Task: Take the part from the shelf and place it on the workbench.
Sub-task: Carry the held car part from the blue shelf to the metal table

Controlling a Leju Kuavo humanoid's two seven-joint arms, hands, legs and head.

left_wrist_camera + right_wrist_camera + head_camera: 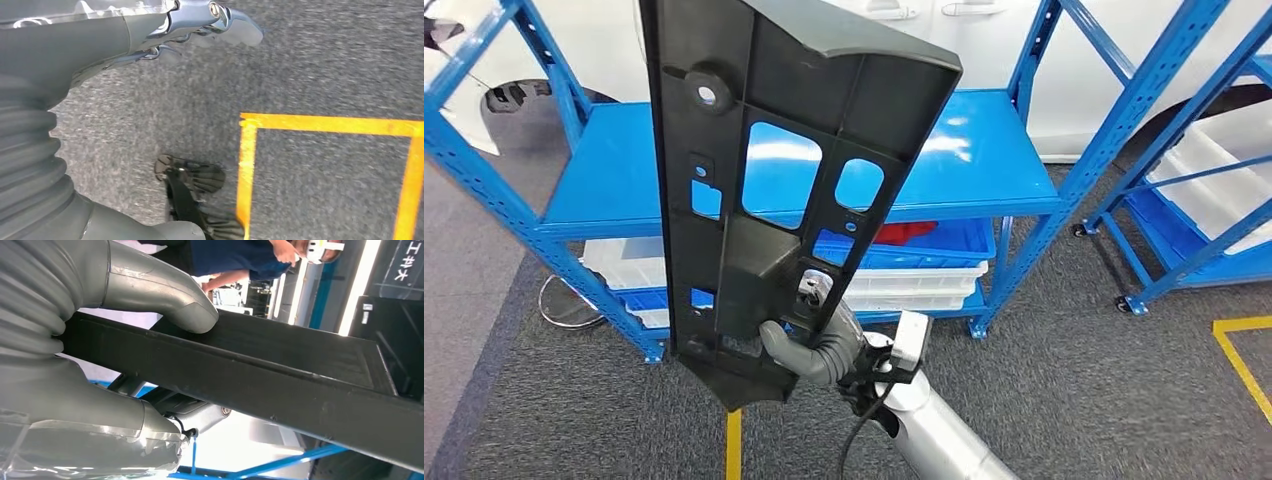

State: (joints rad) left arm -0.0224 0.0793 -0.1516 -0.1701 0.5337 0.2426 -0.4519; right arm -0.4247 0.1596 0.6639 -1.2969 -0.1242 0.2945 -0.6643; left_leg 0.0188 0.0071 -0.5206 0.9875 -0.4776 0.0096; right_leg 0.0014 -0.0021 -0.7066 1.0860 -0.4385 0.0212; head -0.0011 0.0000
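Our right hand's fingers and thumb clamp the lower end of the black plastic panel, held upright in front of the blue shelf, its long axis rising away from our right hand. Our left hand hangs over carpet; its fingers are open.

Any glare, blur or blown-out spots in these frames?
Head view: sharp; glare patches on the blue shelf seen past the black part. Left wrist view: carpet smeared by motion blur; left hand shiny. Right wrist view: backlit, sky-bright gap blown out under the part, thumb softly lit.
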